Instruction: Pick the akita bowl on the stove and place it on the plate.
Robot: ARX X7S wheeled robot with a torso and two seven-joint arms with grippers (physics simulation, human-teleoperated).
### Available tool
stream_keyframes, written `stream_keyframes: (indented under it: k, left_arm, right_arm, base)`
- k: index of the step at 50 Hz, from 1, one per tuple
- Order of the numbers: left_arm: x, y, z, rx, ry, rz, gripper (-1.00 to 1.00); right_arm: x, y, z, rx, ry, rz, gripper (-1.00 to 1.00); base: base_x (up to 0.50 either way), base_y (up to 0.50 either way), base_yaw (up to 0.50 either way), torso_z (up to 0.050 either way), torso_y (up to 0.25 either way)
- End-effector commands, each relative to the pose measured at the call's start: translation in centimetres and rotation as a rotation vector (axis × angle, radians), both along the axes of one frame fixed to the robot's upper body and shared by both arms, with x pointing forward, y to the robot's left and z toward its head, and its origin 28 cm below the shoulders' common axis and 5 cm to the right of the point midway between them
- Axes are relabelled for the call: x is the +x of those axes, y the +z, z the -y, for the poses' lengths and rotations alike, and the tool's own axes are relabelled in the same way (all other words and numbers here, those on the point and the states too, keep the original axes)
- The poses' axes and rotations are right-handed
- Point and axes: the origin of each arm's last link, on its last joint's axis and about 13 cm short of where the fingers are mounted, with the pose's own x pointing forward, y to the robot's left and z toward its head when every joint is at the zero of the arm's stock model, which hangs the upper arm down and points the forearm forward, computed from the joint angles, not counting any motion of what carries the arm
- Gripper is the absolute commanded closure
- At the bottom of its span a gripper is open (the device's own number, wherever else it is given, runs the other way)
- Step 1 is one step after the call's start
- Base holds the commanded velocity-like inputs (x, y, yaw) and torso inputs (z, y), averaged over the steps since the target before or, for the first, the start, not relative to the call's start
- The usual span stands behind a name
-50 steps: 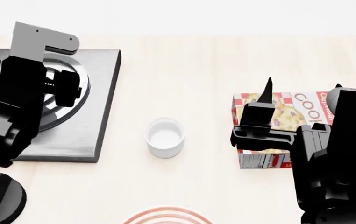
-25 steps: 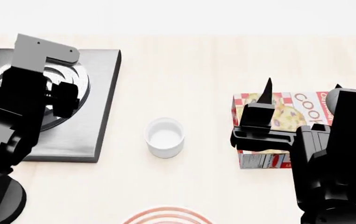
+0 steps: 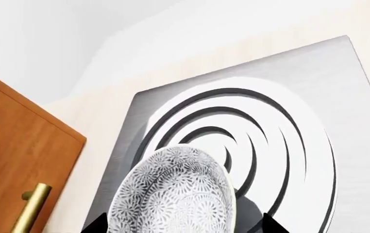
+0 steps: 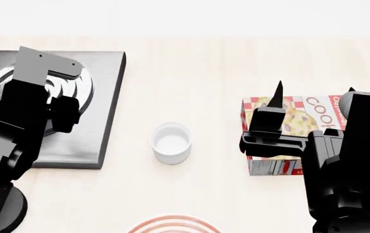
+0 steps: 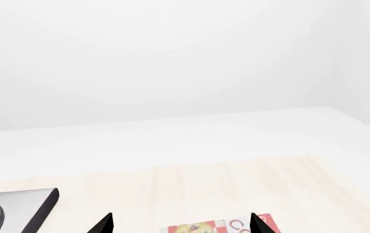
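Note:
The akita bowl (image 3: 175, 194), with its fine black-and-white pattern outside, sits tilted on the stove (image 3: 340, 87) at the edge of the burner rings (image 3: 269, 126). My left gripper (image 3: 183, 225) is open with the bowl between its two black fingertips; one tip is at the bowl's side, the other stands a little apart. In the head view my left arm hides the bowl over the stove (image 4: 104, 102). The plate (image 4: 174, 224), white with red rings, peeks in at the near edge. My right gripper (image 4: 314, 90) hangs open and empty above the box.
A small plain white cup (image 4: 171, 142) stands mid-table between stove and box. A red-and-white cookie box (image 4: 287, 127) lies under my right arm. A wooden cabinet door with a brass handle (image 3: 16, 160) is beside the stove. A white wall is behind the table.
My left arm has shifted left and lower over the stove's burner. The right arm, cup and box have not moved.

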Motion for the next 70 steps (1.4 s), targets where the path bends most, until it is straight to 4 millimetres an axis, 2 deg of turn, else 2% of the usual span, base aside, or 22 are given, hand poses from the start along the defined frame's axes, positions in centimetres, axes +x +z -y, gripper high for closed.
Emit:
stream_keyframes:
  k: [1,25,41,70]
  left_arm:
    - [0.0,-0.3,-0.2,0.006,0.006,-0.011,-1.0]
    - [0.2,-0.6,-0.8,-0.001,0.014,-0.013,-1.0]
    - [0.2,-0.3,-0.9,-0.017,-0.039,-0.017,-1.0]
    - [0.4,-0.4,-2.0,-0.033,-0.049,-0.036,-1.0]
  right_arm:
    - [0.0,0.0,0.0,0.0,0.0,-0.001,-1.0]
    - [0.0,0.0,0.0,0.0,0.001,-0.001,-1.0]
    - [-0.1,0.2,-0.1,0.001,0.0,-0.001,-1.0]
    - [0.3,-0.4,0.1,-0.001,-0.002,-0.003,-1.0]
  base:
    - [0.0,0.0,0.0,0.0,0.0]
    - [0.0,0.0,0.0,0.0,0.0]
    - [0.0,0.0,0.0,0.0,0.0]
    - [0.0,0.0,0.0,0.0,0.0]
